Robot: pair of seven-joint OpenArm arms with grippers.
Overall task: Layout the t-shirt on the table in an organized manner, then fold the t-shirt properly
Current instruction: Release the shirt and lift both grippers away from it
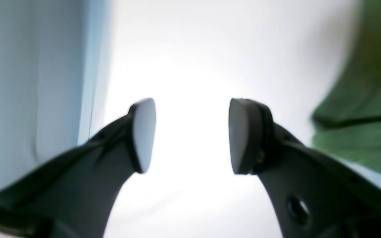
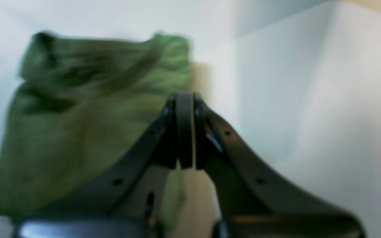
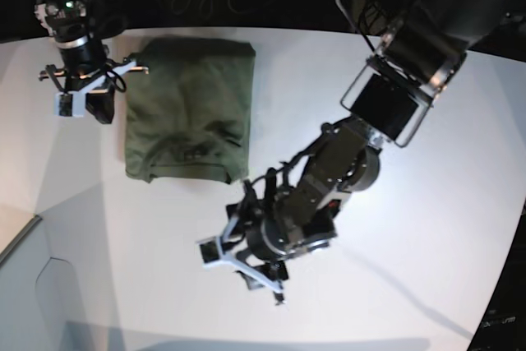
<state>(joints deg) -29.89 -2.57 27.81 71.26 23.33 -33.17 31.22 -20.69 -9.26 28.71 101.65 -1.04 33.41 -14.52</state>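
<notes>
Folded t-shirt [image 3: 189, 108] lies far-left on the worktop [image 3: 427, 203]; left hand [image 1: 190, 135] released, right hand [image 2: 184, 132] clenched empty, both clear.

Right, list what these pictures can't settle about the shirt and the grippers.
- Shirt, right wrist view: motion blur hides seams and collar print; the shut right gripper covers its near corner.
- Shirt, left wrist view: cut off by the right edge, out of focus.
- Left gripper, base view: motion blur smears its open fingers.
- Shirt's underside: hidden against the table.
</notes>
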